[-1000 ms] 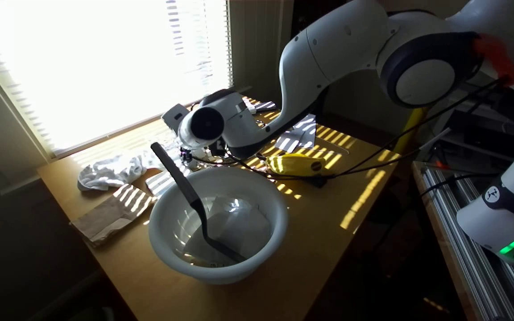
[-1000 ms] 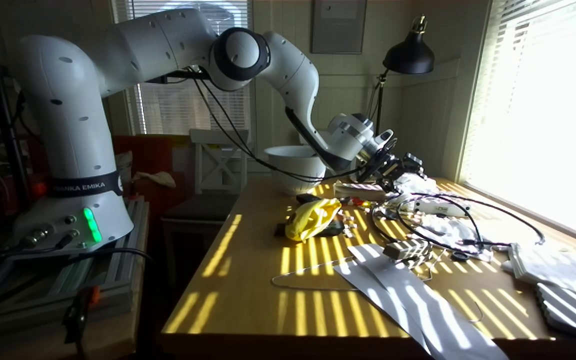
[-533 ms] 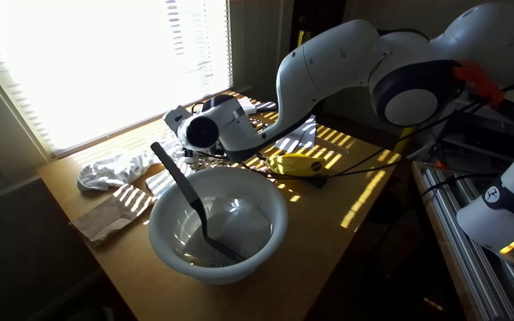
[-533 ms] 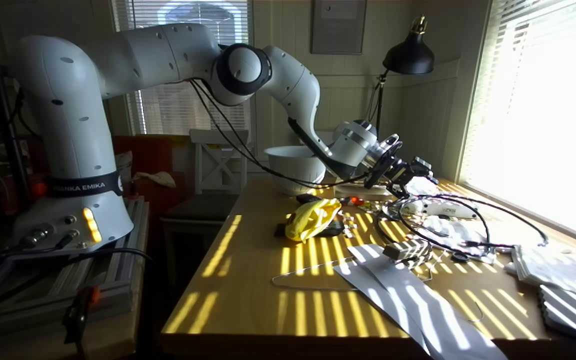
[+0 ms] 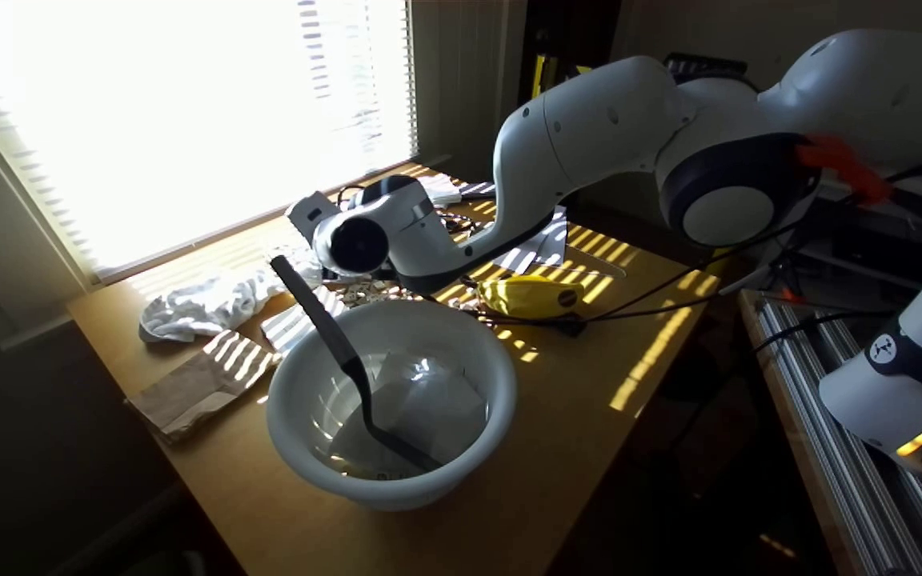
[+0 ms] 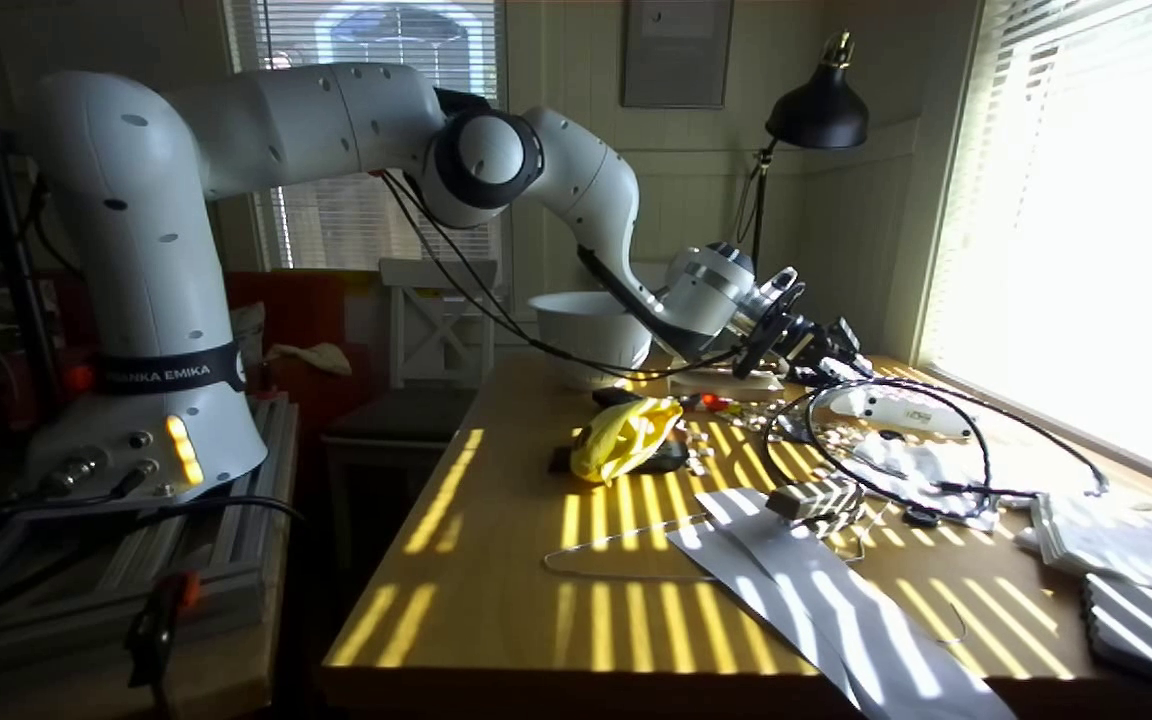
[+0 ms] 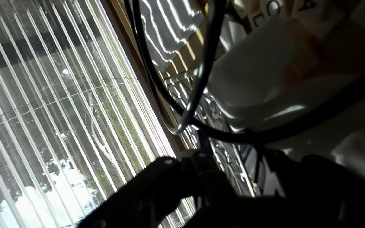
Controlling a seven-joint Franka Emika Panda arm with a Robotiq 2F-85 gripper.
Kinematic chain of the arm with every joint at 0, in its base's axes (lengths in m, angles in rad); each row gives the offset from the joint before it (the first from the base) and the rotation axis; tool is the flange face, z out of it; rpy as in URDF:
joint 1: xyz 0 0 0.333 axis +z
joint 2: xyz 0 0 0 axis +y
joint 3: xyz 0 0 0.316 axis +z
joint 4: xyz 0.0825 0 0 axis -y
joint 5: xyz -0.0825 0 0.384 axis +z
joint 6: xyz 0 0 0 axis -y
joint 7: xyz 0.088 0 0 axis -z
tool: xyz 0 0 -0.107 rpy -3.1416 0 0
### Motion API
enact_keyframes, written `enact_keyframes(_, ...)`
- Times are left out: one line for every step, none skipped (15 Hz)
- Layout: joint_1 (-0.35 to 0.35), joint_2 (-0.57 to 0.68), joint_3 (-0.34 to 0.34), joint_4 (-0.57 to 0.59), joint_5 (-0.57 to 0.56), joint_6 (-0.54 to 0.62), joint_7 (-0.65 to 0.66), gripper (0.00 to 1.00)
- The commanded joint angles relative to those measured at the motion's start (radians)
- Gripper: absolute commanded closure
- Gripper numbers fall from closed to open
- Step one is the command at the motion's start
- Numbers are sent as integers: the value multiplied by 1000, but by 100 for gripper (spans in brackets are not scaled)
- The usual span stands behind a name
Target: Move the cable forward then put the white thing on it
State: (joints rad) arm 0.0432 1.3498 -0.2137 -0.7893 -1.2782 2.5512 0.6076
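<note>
Fingers [image 7: 166, 180] are too dark in my wrist view, can't tell if they're spread or pinching. Cable [image 7: 255, 138] runs right beside them, its loops over the surface [image 6: 496, 610]. In an exterior view I see a long white object [image 6: 886, 407] through the loops. White bowl [image 5: 389, 490] holds a tilted black utensil [image 5: 313, 308].

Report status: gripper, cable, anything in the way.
Gripper close to the black cable, grip unclear. Cable looped, white bar behind it in an exterior view. Cluttered table might snag it.
</note>
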Motion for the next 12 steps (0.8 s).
enact_keyframes(-3,44,-12,87,-16,31,18,98)
enact_keyframes(-6,46,-11,90,-19,47,18,99)
enact_keyframes(-8,45,-9,91,-19,62,15,100)
enact_keyframes(-10,43,-8,93,-20,79,13,98)
enact_keyframes(-15,38,-5,92,-22,113,12,98)
enact_keyframes(-19,33,-4,92,-26,150,16,98)
enact_keyframes(-24,23,-4,90,-29,197,28,98)
enact_keyframes(-40,1,17,78,-9,254,36,97)
enact_keyframes(-49,-29,38,47,16,282,38,97)
enact_keyframes(-60,-45,50,35,28,319,50,97)
enact_keyframes(-75,-65,69,14,43,348,56,97)
enact_keyframes(-92,-77,87,1,56,377,64,97)
